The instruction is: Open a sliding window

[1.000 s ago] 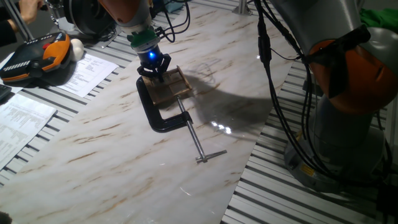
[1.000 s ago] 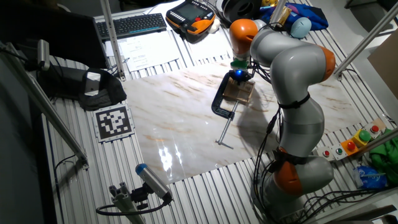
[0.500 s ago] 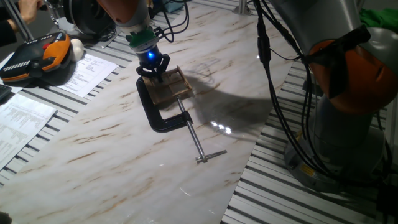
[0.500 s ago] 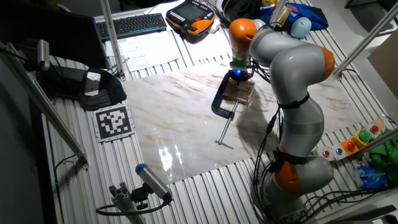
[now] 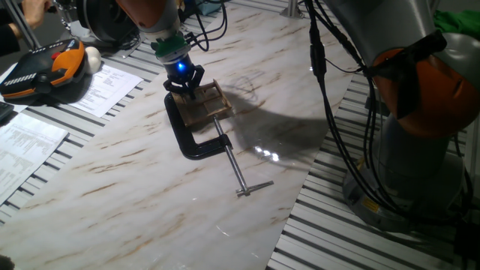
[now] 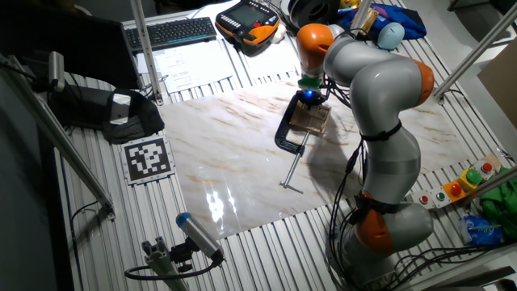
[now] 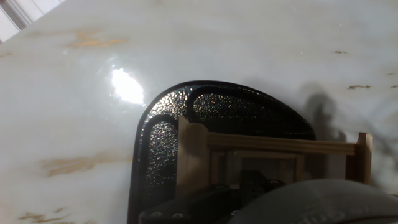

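The sliding window (image 5: 204,103) is a small tan wooden frame lying flat on the marble table, held in a black C-clamp (image 5: 187,139). My gripper (image 5: 184,84), with a blue light above it, is down on the window's far left end. In the other fixed view the gripper (image 6: 309,102) sits at the window's (image 6: 312,120) upper edge. The hand view shows the window's frame bars (image 7: 267,144) over the clamp's black body (image 7: 180,112). Dark finger parts fill the bottom edge, and how the jaws stand is hidden.
The clamp's long steel screw (image 5: 238,174) runs toward the near table edge. An orange-and-black teach pendant (image 5: 45,69) and papers (image 5: 105,86) lie at the left. The arm's base (image 5: 420,135) and cables stand at the right. A keyboard (image 6: 174,32) lies at the far side.
The gripper has not visibly moved on the window. The window and clamp have not visibly moved.
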Robot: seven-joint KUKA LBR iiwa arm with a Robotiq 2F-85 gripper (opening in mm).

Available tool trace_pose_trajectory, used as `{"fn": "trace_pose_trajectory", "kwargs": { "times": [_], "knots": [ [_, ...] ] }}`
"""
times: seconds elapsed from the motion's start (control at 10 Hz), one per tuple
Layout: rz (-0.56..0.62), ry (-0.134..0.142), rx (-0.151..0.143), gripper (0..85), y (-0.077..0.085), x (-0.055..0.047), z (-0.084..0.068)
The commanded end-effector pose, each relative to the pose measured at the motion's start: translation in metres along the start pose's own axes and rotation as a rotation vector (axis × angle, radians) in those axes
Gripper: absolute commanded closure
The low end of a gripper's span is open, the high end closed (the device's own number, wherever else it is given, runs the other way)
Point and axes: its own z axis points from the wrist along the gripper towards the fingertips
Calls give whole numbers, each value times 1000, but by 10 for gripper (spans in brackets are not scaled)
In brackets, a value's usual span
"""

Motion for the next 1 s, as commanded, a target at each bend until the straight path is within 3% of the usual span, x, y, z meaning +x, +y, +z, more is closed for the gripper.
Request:
{"fn": "trace_pose_trajectory", "kwargs": {
  "times": [0.0, 0.9],
  "knots": [
    [0, 0, 0, 850, 0, 0, 0],
    [0, 10, 11, 850, 5, 2, 0]
  ]
}}
